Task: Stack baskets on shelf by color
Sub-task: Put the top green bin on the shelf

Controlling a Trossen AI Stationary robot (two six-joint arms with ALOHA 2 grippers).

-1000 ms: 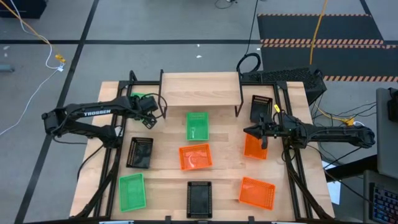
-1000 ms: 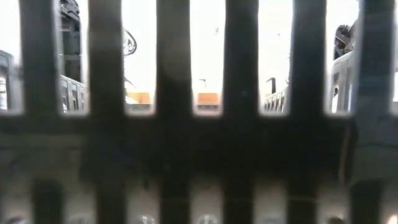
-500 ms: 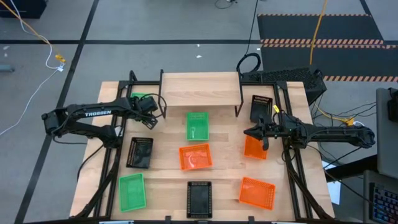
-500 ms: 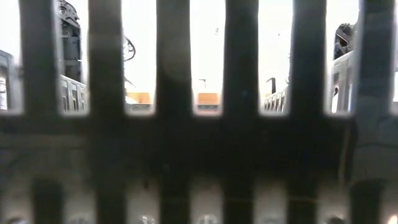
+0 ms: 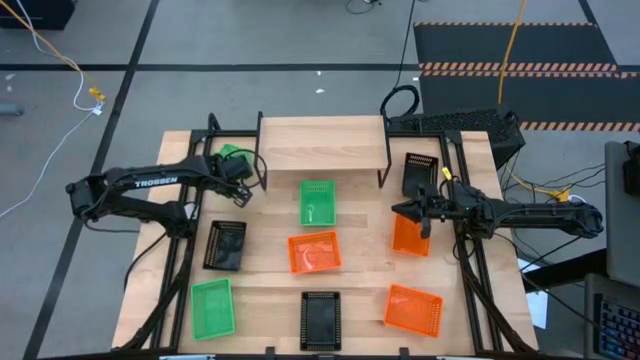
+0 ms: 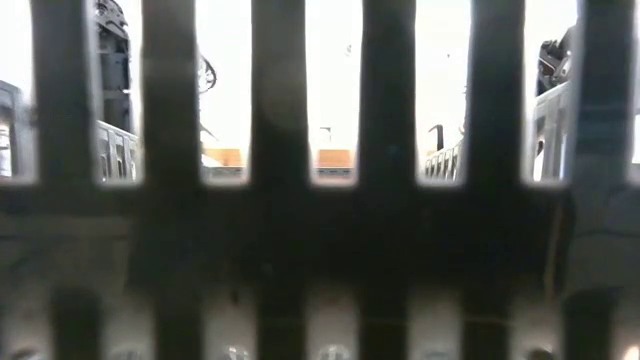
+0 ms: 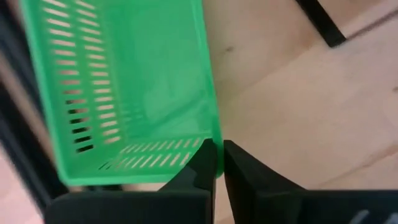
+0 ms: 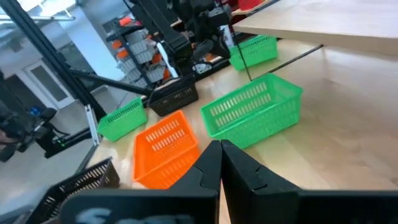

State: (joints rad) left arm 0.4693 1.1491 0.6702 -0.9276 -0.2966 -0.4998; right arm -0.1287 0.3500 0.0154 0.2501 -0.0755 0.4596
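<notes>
We look down on a grey floor with a light wooden table (image 5: 270, 265) at centre, both arms reaching in from its sides. The shelf (image 5: 322, 143) stands at the table's far edge, its plank bare. The left gripper (image 5: 238, 172) sits near the shelf's left legs, at a green basket (image 5: 230, 154) that lies just beside them. The right gripper (image 5: 412, 212) sits over the rim of an orange basket (image 5: 407, 238) on the right side, with a black basket (image 5: 419, 173) beyond it near the shelf's right legs. Spread over the table we count a second green basket (image 5: 317, 201), a second orange basket (image 5: 314, 252), a black one (image 5: 225, 245), a green one (image 5: 212, 306), a black one (image 5: 320, 320) and an orange one (image 5: 413, 309).

In the low view, the slotted wall of a dark basket (image 6: 320, 230) fills nearly everything; through the slots we see bright background, slivers of orange and, at the sides, dark parts of the arms and frames.

In the left wrist view, the fingers are pinched on the corner of the green basket's (image 7: 130, 93) rim, one finger on each side of the wall.

In the right wrist view, the two fingers meet tip to tip with nothing between them, just before an orange basket (image 8: 165, 149); a green one (image 8: 252, 112) lies beside it.
</notes>
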